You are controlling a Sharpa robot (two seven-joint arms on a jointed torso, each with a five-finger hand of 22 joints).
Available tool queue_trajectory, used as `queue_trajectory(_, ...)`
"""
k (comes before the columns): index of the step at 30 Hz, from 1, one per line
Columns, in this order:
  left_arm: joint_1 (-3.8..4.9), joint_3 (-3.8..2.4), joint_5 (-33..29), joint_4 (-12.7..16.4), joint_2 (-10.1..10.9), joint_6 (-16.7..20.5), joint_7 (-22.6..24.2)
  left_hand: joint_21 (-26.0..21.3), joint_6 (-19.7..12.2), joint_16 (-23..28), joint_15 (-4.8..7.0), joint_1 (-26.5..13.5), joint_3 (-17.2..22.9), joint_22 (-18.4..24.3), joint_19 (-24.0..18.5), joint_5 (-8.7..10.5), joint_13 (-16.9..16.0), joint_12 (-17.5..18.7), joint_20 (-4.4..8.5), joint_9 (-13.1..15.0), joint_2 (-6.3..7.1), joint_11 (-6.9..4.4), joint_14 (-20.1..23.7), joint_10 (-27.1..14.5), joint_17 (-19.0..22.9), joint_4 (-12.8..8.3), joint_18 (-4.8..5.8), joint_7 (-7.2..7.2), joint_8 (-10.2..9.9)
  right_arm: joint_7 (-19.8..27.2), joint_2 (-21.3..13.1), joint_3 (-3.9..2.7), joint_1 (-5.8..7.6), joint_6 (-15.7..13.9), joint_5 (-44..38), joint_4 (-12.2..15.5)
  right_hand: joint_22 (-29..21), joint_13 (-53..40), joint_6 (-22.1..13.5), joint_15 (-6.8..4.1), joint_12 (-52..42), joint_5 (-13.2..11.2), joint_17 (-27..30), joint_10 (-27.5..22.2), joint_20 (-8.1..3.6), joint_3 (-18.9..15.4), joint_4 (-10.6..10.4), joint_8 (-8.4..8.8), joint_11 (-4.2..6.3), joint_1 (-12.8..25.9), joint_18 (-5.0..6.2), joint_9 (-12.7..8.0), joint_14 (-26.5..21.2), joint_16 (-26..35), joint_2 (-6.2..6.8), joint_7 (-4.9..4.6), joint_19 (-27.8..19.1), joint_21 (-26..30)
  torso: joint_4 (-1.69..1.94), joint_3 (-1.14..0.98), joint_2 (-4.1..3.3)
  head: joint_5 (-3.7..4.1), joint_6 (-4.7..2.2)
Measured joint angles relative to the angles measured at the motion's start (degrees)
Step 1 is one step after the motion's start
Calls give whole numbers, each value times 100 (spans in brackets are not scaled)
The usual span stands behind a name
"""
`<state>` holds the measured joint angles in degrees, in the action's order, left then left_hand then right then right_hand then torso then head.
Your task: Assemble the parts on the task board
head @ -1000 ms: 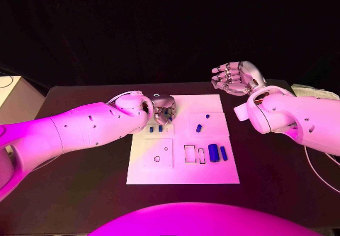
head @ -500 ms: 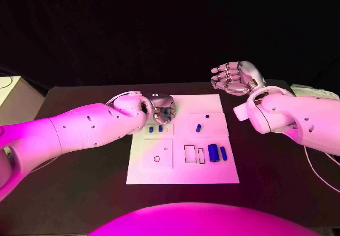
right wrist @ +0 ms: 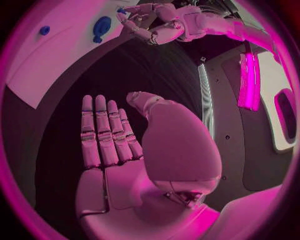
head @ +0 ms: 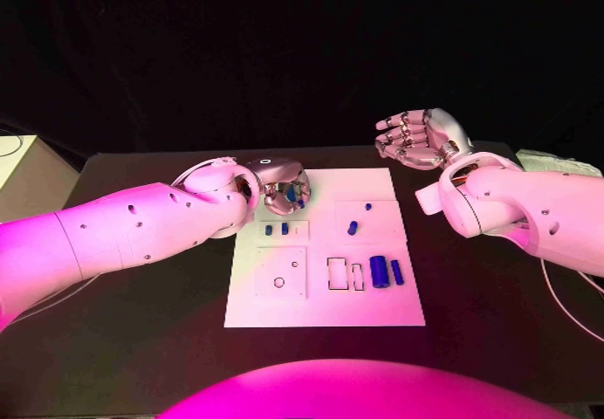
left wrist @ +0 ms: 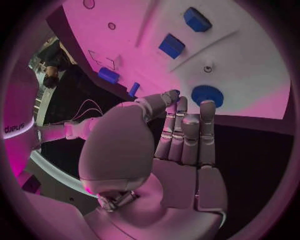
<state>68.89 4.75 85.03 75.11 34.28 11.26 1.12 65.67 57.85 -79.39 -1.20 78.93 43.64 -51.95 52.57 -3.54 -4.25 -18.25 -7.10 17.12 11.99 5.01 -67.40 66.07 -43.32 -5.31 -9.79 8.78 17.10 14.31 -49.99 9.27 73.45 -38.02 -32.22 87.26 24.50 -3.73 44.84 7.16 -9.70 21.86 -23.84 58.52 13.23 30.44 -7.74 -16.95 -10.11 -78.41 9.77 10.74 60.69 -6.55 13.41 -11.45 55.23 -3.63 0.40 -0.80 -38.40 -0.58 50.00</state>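
Note:
The white task board (head: 325, 307) lies mid-table. My left hand (head: 284, 187) hovers over its far left corner and pinches a small blue piece (head: 299, 199) between thumb and fingertip; the piece (right wrist: 120, 10) also shows in the right wrist view. Below the fingers (left wrist: 187, 125) a blue gear (left wrist: 207, 95) sits on the board. Two small blue pegs (head: 276, 230), a blue piece (head: 353, 228), a thick blue cylinder (head: 379, 271) and a thin one (head: 398, 271) rest on the board beside empty slots (head: 338, 272). My right hand (head: 415, 138) is raised beyond the far right corner, holding nothing, fingers (right wrist: 103, 132) straight.
A pale box (head: 25, 175) stands off the table's left edge and a white object (head: 547, 161) lies at its right edge. The dark table (head: 151, 349) surrounds the board on all sides.
My left hand has lifted and drawn slightly toward the board's far edge with the blue piece in its pinch. The right hand has not moved.

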Motion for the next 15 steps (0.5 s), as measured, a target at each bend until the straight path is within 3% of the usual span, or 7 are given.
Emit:
queue_trajectory(5, 4, -72, -97, 180, 207, 11, 8, 22, 21, -26, -2, 0, -27, -26, 27, 0, 0, 34, 13, 0, 0, -10, -39, 51, -39, -4, 1, -21, 0, 3, -12, 0, 0, 0, 0, 6, -9, 0, 0, 0, 0, 0, 6, 0, 0, 0, 0, 0, 0, 0, 0, 0, 0, 0, 0, 0, 0, 0, 9, -1, 8, -12, 0)
queue_trajectory(15, 2, -80, -171, 163, 379, -116, -17, 22, 61, -26, 17, -32, -42, -35, 48, 1, -32, 78, -7, 12, -30, -28, -59, 113, -39, 10, 0, -21, 0, 6, -36, 0, 0, 0, 1, 9, -17, 0, 0, 0, 0, 0, 11, 0, 0, -9, 9, 0, 0, 0, 0, 0, 0, 0, 0, 0, 0, 0, 9, -2, 8, -21, 0)
